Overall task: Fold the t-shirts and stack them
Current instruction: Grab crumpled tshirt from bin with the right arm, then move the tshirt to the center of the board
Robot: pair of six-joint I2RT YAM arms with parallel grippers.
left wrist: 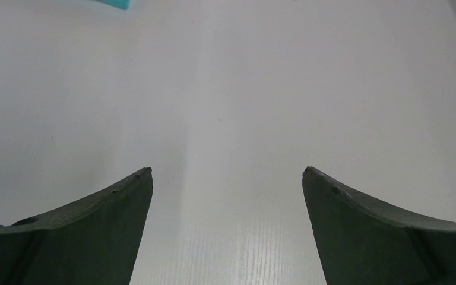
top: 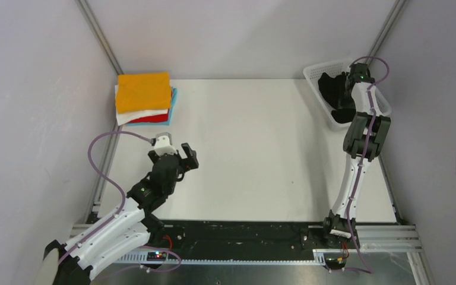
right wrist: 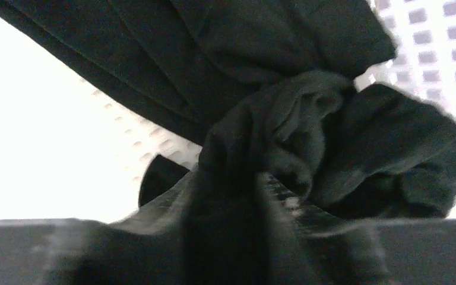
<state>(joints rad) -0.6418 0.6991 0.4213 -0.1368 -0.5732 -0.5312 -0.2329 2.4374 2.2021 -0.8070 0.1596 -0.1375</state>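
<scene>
A black t-shirt (top: 332, 90) lies bunched in the white mesh basket (top: 320, 70) at the back right. My right gripper (top: 349, 83) reaches into the basket and is shut on a fold of the black t-shirt (right wrist: 285, 142), which fills the right wrist view between the fingers (right wrist: 154, 208). A stack of folded t-shirts sits at the back left: orange (top: 143, 91) on top, then white (top: 132, 115), red (top: 151, 118) and light-blue (top: 173, 98). My left gripper (top: 181, 155) is open and empty over bare table; its fingertips (left wrist: 136, 184) stand wide apart.
The white table (top: 255, 154) spreads between the arms. Grey walls and metal frame posts (top: 98, 35) close in both sides and the back. A corner of the light-blue shirt (left wrist: 116, 3) shows at the top of the left wrist view.
</scene>
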